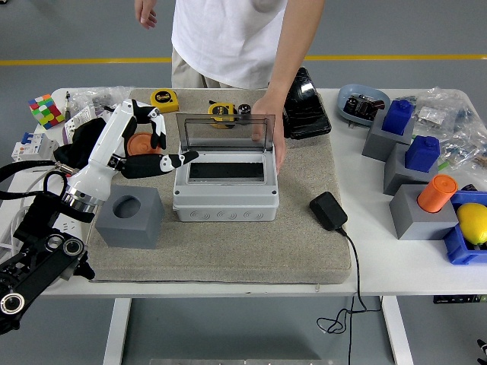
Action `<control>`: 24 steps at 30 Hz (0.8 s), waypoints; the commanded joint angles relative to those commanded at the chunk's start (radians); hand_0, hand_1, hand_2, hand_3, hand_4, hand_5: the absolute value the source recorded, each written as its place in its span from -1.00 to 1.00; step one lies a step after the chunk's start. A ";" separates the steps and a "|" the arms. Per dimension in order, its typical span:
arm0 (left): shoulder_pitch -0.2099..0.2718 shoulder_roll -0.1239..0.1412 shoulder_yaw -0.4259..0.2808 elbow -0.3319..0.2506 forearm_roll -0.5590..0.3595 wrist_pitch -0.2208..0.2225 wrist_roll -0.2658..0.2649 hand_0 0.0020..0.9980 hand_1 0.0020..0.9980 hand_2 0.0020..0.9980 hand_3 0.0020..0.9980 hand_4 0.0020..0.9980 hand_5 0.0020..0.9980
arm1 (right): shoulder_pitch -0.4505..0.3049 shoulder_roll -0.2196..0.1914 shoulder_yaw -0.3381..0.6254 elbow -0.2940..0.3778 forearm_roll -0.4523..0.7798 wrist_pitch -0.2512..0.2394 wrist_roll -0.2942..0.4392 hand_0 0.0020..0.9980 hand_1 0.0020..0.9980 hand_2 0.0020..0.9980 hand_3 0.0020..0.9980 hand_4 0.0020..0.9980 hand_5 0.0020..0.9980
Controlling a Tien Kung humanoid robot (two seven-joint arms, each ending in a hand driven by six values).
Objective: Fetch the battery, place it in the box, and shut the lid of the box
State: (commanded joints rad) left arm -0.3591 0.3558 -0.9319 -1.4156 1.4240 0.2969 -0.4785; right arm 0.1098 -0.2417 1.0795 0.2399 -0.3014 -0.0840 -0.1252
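Right, my left hand [144,144] has its black-and-white fingers [156,125] wrapped around the orange cylindrical battery [139,144], and I am holding it in the air just left of the grey plastic box [226,188]. One finger sticks out to the right, with its tip close to the box's upper left corner. Below and slightly left of my fingers sits the grey foam block with a round hole [130,216] in its top, and that hole is empty. The box's clear hinged lid [225,131] stands upright, and the dark opening [226,170] under it lies to the right of my fingertips. Across the table, a person in a white shirt has one hand [271,137] resting on the right edge of the lid and box, well apart from my fingers. The box and this foam block rest on a tan felt mat [228,243] on the white table [396,258]. My right hand does not show in this view.
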 joint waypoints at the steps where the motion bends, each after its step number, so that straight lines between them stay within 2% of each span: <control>1: -0.033 0.002 0.033 0.001 0.040 0.014 0.038 -1.00 -1.00 -0.65 -0.77 1.00 -1.00 | 0.000 0.000 -0.003 0.000 0.002 0.000 -0.001 0.27 0.33 0.33 0.10 0.94 -0.08; 5: -0.135 -0.007 0.143 0.033 0.170 0.040 0.152 -1.00 -1.00 -0.65 -0.77 1.00 -1.00 | -0.001 0.000 -0.009 0.000 0.004 -0.004 -0.001 0.27 0.33 0.33 0.10 0.94 -0.08; 7: -0.177 -0.017 0.193 0.050 0.230 0.038 0.207 -1.00 -1.00 -0.65 -0.77 0.98 -1.00 | -0.001 0.001 -0.012 0.001 0.006 -0.007 0.000 0.27 0.33 0.33 0.10 0.94 -0.08; 11: -0.247 -0.043 0.272 0.089 0.367 0.006 0.361 -1.00 -1.00 -0.65 -0.77 0.98 -1.00 | -0.002 0.002 -0.014 0.002 0.008 -0.011 0.001 0.27 0.33 0.33 0.10 0.94 -0.08; 12: -0.268 -0.054 0.292 0.103 0.400 -0.009 0.407 -1.00 -1.00 -0.63 -0.69 0.94 -1.00 | -0.004 0.003 -0.015 0.001 0.009 -0.011 0.001 0.27 0.33 0.33 0.10 0.94 -0.09; 13: -0.281 -0.061 0.302 0.112 0.418 -0.020 0.444 -1.00 -1.00 -0.63 -0.69 0.94 -1.00 | -0.005 0.003 -0.016 0.000 0.010 -0.010 0.001 0.27 0.33 0.33 0.10 0.94 -0.09; 17: -0.331 -0.091 0.339 0.158 0.445 -0.045 0.597 -1.00 -1.00 -0.63 -0.69 0.94 -1.00 | -0.010 0.005 -0.019 -0.003 0.012 -0.007 0.000 0.27 0.33 0.33 0.10 0.94 -0.09; 18: -0.342 -0.100 0.346 0.171 0.452 -0.054 0.625 -1.00 -1.00 -0.61 -0.51 0.95 -1.00 | -0.010 0.005 -0.019 -0.003 0.012 -0.007 0.000 0.26 0.33 0.33 0.10 0.94 -0.09; 23: -0.376 -0.135 0.373 0.223 0.454 -0.089 0.737 -1.00 -1.00 -0.61 -0.51 0.95 -1.00 | -0.009 0.006 -0.018 -0.001 0.013 -0.011 0.003 0.26 0.33 0.33 0.10 0.94 -0.09; 24: -0.379 -0.142 0.376 0.231 0.444 -0.090 0.748 -1.00 -1.00 -0.55 -0.36 1.00 -1.00 | -0.009 0.006 -0.018 0.000 0.013 -0.012 0.004 0.27 0.33 0.33 0.10 0.94 -0.09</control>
State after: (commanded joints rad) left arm -0.7382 0.2139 -0.5555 -1.1846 1.8677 0.2067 0.2700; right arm 0.1005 -0.2362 1.0617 0.2403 -0.2881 -0.0963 -0.1215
